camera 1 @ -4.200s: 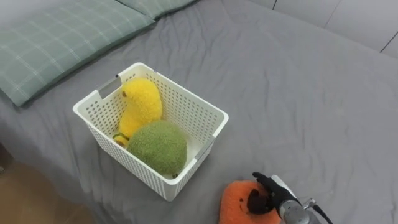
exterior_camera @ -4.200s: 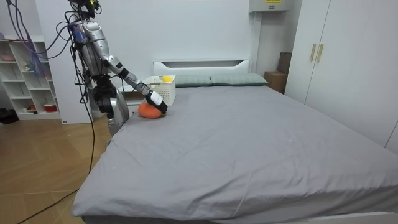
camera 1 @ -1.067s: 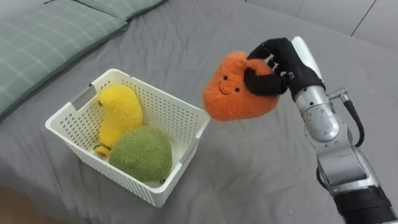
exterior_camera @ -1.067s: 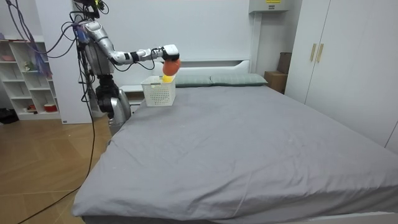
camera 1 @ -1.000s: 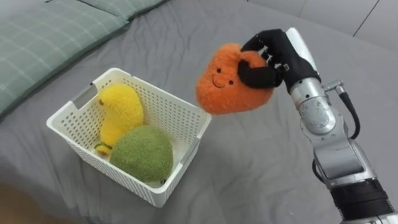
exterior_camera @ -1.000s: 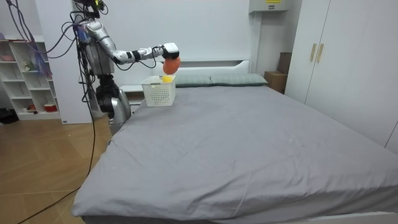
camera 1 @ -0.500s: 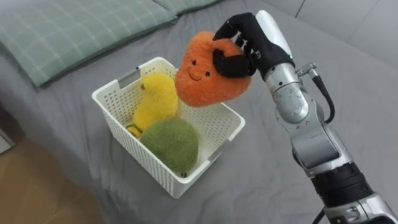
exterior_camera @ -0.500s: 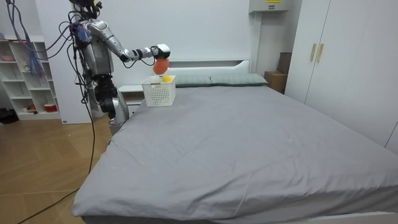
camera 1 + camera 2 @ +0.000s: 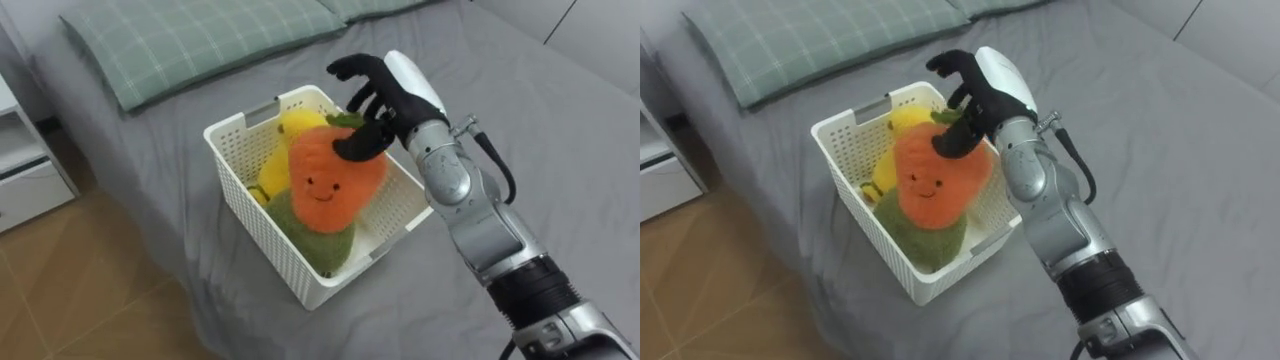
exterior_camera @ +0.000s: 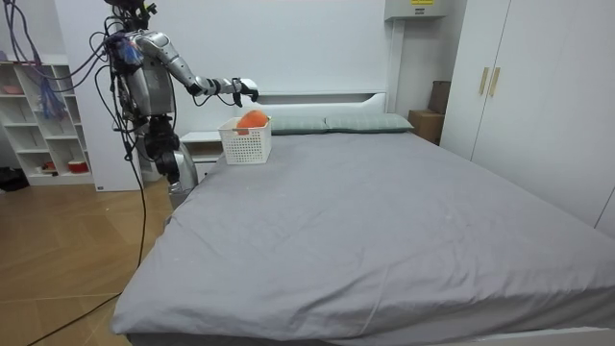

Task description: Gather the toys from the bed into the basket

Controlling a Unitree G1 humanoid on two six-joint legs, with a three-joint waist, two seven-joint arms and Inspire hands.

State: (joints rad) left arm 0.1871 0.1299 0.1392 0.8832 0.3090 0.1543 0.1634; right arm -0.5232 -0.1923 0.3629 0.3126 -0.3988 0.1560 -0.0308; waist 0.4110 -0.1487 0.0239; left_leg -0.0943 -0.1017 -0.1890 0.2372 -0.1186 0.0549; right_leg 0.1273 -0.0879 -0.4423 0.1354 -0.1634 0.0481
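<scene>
Grey bedding covers the wide bed (image 9: 560, 110), with green checked pillows (image 9: 200, 35) at its head, a white bedside cabinet (image 9: 25, 150) on the wooden floor (image 9: 100, 290) beside it, and white wardrobes (image 10: 500, 86) along the far side in the room view. Near the bed's edge stands a white perforated basket (image 9: 255, 220), and the robot stands at that corner with its right arm stretched over it. Inside the basket a yellow plush toy (image 9: 272, 172) leans at the back and a green plush toy (image 9: 325, 245) lies in front. The orange plush toy (image 9: 325, 185) sits on top of both, face outward. The right hand (image 9: 395, 90) hovers just above the orange toy with fingers spread and gripping nothing; its thumb lies over the toy's top edge, though contact cannot be told.
</scene>
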